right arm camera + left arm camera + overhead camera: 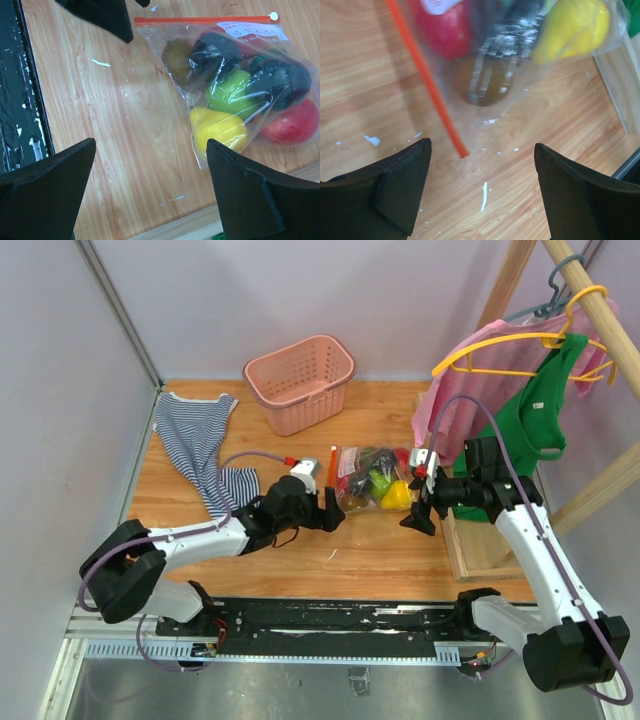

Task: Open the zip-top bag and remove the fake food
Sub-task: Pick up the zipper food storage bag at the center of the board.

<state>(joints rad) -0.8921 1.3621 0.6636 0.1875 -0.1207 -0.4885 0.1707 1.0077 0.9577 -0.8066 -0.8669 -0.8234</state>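
Top external shows wooden table (385,552), perhaps lilac walls (300,290).

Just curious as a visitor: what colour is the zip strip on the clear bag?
The zip strip is red-orange, seen best in the right wrist view.

The white label (252,31) on the zip-top bag (235,90) bears illegible handwriting.

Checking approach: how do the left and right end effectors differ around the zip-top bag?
The left end effector faces the zip-top bag's red zip strip; the right end effector faces the opposite side, by the yellow fruit. The left points right in the top view, the right points left. Both are open.
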